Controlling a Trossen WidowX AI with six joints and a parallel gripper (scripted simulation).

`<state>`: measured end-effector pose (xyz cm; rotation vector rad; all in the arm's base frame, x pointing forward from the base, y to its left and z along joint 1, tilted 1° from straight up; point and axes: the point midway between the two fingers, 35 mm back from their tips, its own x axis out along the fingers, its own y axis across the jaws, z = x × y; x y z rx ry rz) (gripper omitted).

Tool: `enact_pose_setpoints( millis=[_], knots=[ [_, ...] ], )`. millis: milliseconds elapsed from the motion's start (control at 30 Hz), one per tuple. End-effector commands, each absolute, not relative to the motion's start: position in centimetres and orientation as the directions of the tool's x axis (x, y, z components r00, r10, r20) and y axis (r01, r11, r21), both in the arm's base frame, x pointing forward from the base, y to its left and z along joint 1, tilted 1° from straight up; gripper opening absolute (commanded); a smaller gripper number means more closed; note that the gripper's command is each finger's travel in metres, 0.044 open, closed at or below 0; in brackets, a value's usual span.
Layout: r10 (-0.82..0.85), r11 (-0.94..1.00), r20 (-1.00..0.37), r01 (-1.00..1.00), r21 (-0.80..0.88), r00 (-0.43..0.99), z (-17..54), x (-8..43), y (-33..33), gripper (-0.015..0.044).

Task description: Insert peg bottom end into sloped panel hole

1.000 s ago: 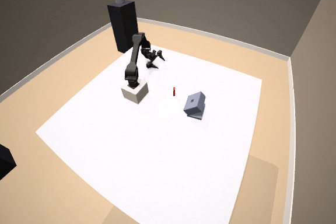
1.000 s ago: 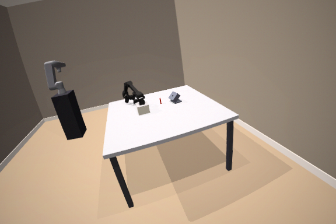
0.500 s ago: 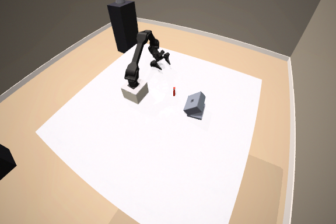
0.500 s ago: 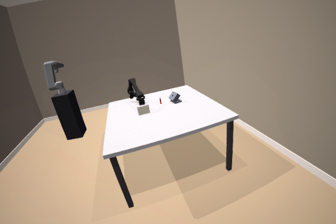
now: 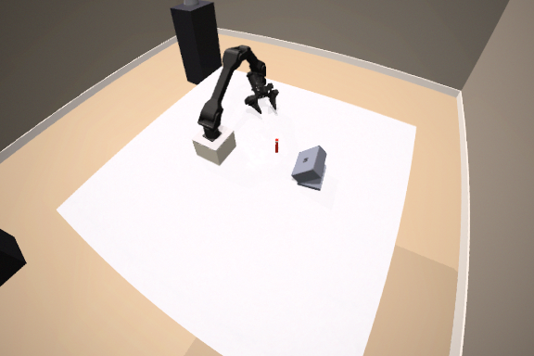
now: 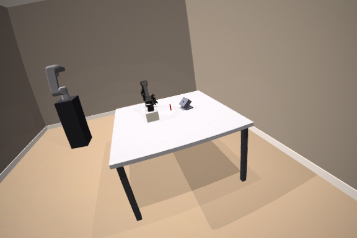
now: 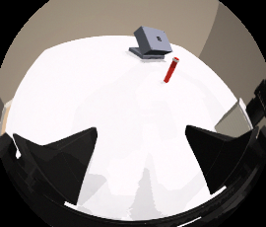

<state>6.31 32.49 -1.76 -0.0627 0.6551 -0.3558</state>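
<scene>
The red peg stands upright on the white table, between my pale base block and the sloped panel, apart from both. Its top end looks paler than its red sides; whether those sides are flat or round I can't quite make out at this size. The panel is blue-grey, tilted above a flat foot that rests on the table, and its face carries one small dark hole, which seems squarish. Nothing is in that hole.

My gripper has its two black fingers spread wide apart, with nothing between them. I hold them above the table, well apart from the peg, my arm rising from the base block and bending over so the fingertips point downward. From my wrist, the peg shows beyond the fingertips, and the panel sits farther out behind it.
</scene>
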Motion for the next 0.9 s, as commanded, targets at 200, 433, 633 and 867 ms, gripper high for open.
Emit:
enact_pose_setpoints(
  millis=[200,433,633,867],
  knots=[
    [-0.416,0.91,-0.663,0.289,-0.299,0.623,-1.1,9.3,30.9,0.044],
    [-0.446,0.895,-0.714,0.253,-0.367,0.54,-0.8,11.2,29.7,0.044],
    [-0.458,0.888,-0.756,0.209,-0.409,0.468,-0.5,12.7,28.7,0.044],
    [-0.457,0.888,-0.801,0.146,-0.437,0.386,-0.1,14.4,27.5,0.044]
  ],
)
